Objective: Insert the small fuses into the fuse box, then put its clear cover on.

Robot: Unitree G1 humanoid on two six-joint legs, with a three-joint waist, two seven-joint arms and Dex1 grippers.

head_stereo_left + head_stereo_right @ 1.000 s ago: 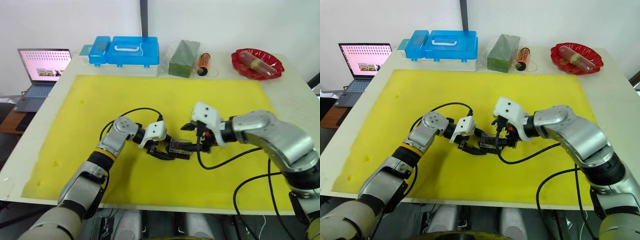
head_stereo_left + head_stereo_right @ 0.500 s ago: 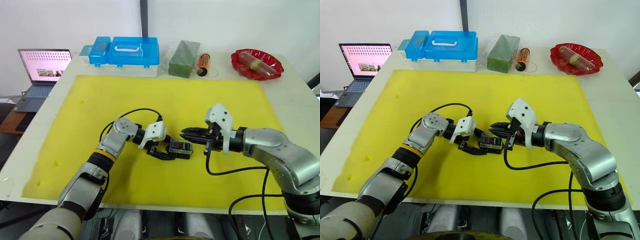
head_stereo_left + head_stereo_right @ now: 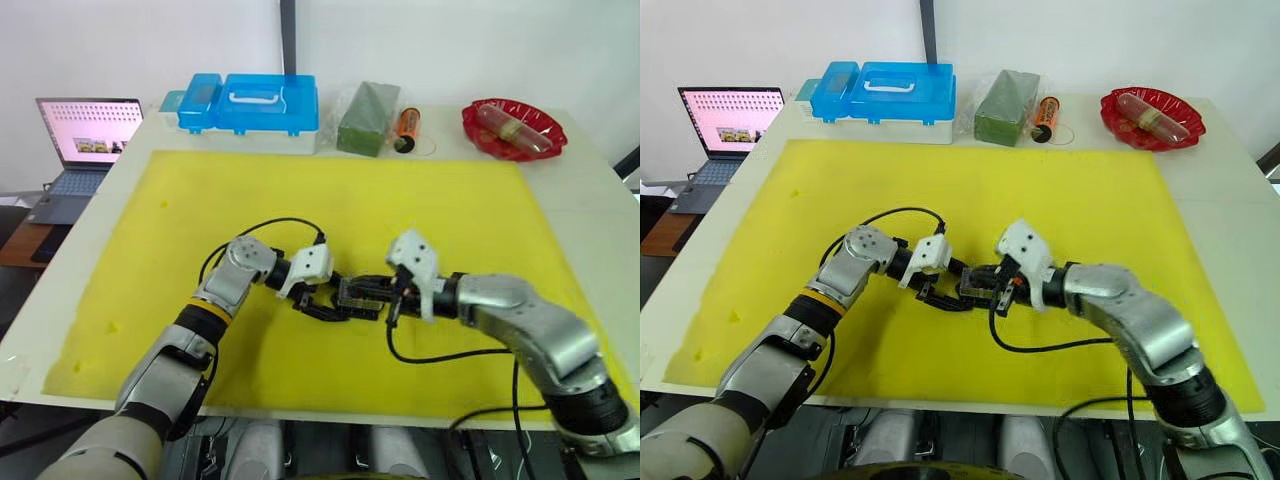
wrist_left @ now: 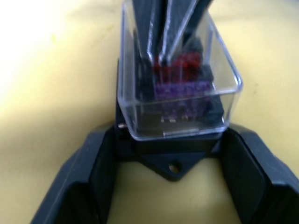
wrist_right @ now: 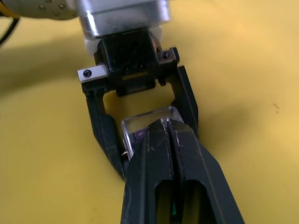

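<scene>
On the yellow mat (image 3: 430, 200) near the middle of the bench (image 3: 590, 190), the fuse box (image 4: 173, 149) sits between the two grippers with the cover (image 4: 140, 93) seated over its top. The left gripper (image 3: 322, 300) grasps the box, one black finger on each side of its base, as the left wrist view shows. Through the clear plastic, red and purple fuses (image 4: 184, 77) stand in the slots. The right gripper (image 5: 167, 128) reaches in from the opposite side with its fingers (image 5: 154, 154) clenched together, their tips resting on top of the cover and holding nothing between them. In the head views the two grippers meet tip to tip over the box, cables looping off each wrist onto the mat. Along the far edge of the bench lie a blue case (image 3: 250, 100), a green block (image 3: 368, 116) in clear wrap, an orange cylinder (image 3: 408, 126) just beside it, and a red dish (image 3: 514, 128) with something wrapped lying in it. A laptop (image 3: 85, 140) stands open off the bench's left side.
</scene>
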